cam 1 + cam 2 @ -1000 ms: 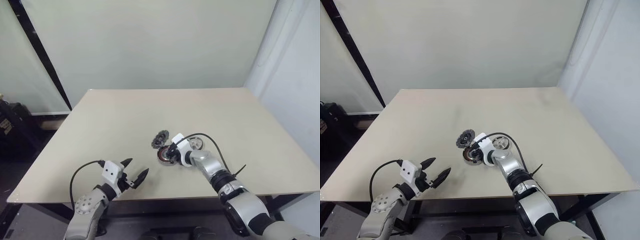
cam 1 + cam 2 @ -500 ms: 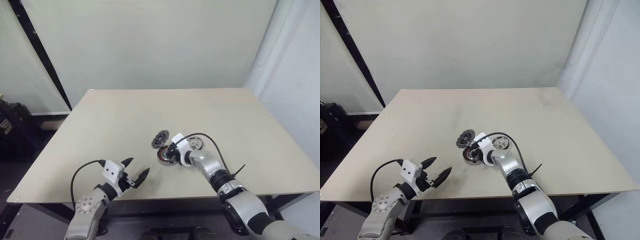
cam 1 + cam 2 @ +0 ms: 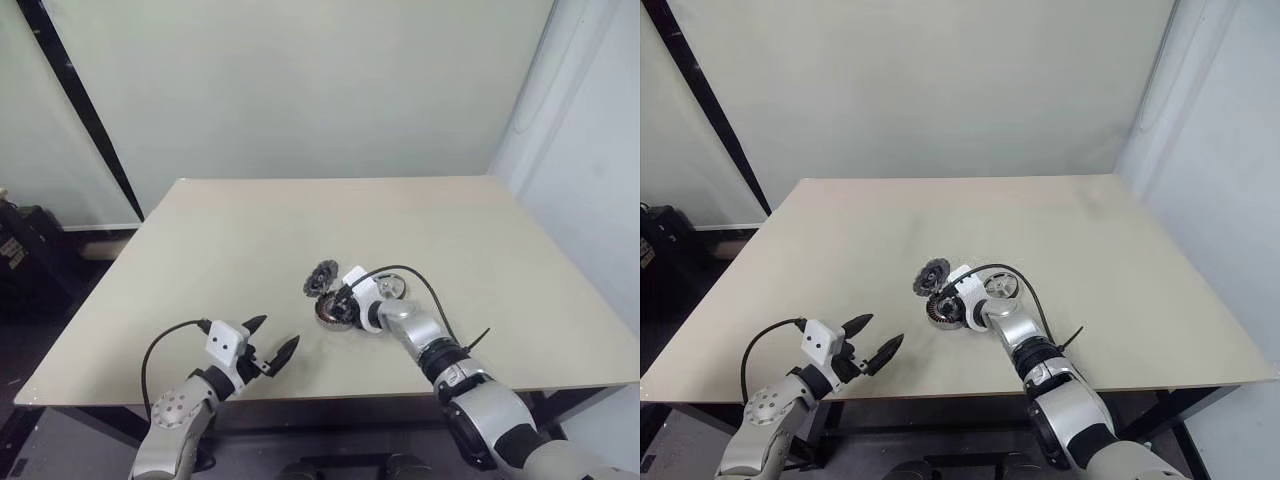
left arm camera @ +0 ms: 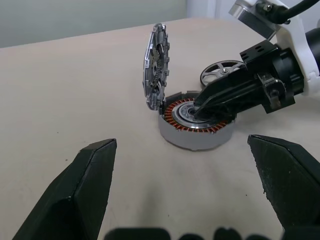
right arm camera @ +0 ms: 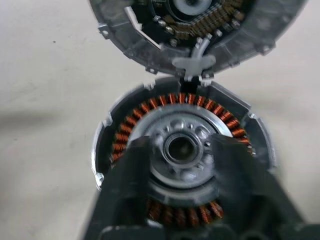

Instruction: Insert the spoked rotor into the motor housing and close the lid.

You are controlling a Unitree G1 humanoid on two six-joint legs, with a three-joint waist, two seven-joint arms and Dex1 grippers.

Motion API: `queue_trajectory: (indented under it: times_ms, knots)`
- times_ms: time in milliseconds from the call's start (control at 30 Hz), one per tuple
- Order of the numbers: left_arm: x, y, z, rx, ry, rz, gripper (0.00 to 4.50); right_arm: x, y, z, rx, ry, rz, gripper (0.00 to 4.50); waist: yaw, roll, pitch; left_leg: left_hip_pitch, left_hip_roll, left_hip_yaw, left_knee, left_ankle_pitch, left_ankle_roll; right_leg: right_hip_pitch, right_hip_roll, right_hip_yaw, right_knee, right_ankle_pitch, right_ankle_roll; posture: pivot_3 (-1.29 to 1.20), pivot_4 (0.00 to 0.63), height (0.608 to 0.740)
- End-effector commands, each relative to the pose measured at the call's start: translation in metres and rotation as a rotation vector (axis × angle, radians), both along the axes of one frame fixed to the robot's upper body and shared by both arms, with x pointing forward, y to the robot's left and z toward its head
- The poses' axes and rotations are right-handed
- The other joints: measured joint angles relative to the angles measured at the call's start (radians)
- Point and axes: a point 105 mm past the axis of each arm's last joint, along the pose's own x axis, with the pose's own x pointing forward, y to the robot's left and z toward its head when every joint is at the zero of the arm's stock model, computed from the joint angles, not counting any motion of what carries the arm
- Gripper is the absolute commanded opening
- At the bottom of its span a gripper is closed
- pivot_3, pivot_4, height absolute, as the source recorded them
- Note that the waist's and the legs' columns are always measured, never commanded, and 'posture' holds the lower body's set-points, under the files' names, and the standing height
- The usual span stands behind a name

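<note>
Near the table's (image 3: 200, 230) middle sat our motor housing (image 4: 196, 127), lid (image 4: 156, 65) upright; spoked rotor (image 4: 222, 70) lay beside; our right pincer (image 4: 202, 106) dipped inside, parted; left pincer (image 3: 268, 340) gaped near the front edge.

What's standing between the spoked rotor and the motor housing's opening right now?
The right gripper itself: its fingers sit spread over the centre of the motor housing, and its body lies between the housing and the spoked rotor, which rests on the table. The lid stands upright at the housing's edge, off the opening.
</note>
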Motion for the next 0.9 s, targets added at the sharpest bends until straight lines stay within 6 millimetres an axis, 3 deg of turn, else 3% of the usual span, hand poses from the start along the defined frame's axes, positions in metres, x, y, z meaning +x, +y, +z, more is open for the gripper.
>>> queue_trajectory:
  times_ms: [33, 100, 200, 400, 567, 767, 900]
  knots:
    - [0.003, -0.005, 0.015, -0.002, -0.06, -0.02, 4.5, 0.01, 0.003, 0.022, 0.049, -0.057, -0.012, 3.29, 0.0, 0.0, 0.0, 0.0, 0.0, 0.0, 0.0, 0.0, 0.0, 0.0, 0.0, 0.0, 0.0, 0.0, 0.0, 0.0, 0.0, 0.74]
    - [0.003, -0.005, 0.015, -0.002, -0.059, -0.021, 4.5, 0.011, 0.005, 0.028, 0.071, -0.062, -0.007, 3.96, -0.001, 0.0, 0.0, 0.0, 0.0, 0.0, 0.0, 0.0, 0.0, 0.0, 0.0, 0.0, 0.0, 0.0, 0.0, 0.0, 0.0, 0.74]
    - [0.003, -0.006, 0.015, -0.003, -0.059, -0.021, 4.5, 0.012, 0.006, 0.037, 0.108, -0.068, -0.007, 3.74, 0.0, 0.0, 0.0, -0.001, 0.0, 0.0, 0.0, 0.0, 0.0, -0.001, 0.0, 0.0, 0.0, 0.0, 0.0, 0.0, 0.0, 0.74]
    - [0.004, -0.007, 0.015, -0.007, -0.06, -0.024, 4.5, 0.013, 0.005, 0.043, 0.099, -0.109, -0.018, 1.68, 0.0, 0.0, 0.0, -0.001, 0.0, 0.0, 0.0, 0.0, 0.0, -0.001, 0.0, 0.0, 0.0, 0.0, 0.0, 0.0, 0.0, 0.74]
    - [0.005, -0.008, 0.017, -0.01, -0.067, -0.025, 4.5, 0.01, 0.004, 0.025, 0.026, -0.11, -0.024, 0.02, 0.0, 0.0, 0.0, -0.001, 0.0, 0.0, 0.0, 0.0, 0.0, -0.001, 0.0, 0.0, 0.0, 0.0, 0.0, 0.0, 0.0, 0.74]
    - [0.005, -0.009, 0.02, -0.013, -0.077, -0.024, 4.5, 0.0, 0.0, -0.005, -0.035, -0.048, -0.034, 0.02, -0.002, 0.0, 0.0, 0.0, 0.0, 0.001, 0.0, 0.0, 0.0, -0.001, 0.0, 0.0, 0.0, 0.0, 0.0, 0.0, 0.0, 0.74]
    - [0.005, -0.008, 0.02, -0.012, -0.078, -0.023, 4.5, 0.004, -0.002, 0.003, 0.009, -0.057, -0.058, 0.02, -0.004, 0.0, -0.001, 0.001, 0.0, 0.0, 0.0, 0.0, 0.0, 0.0, 0.0, 0.0, 0.0, 0.0, 0.0, 0.0, 0.0, 0.74]
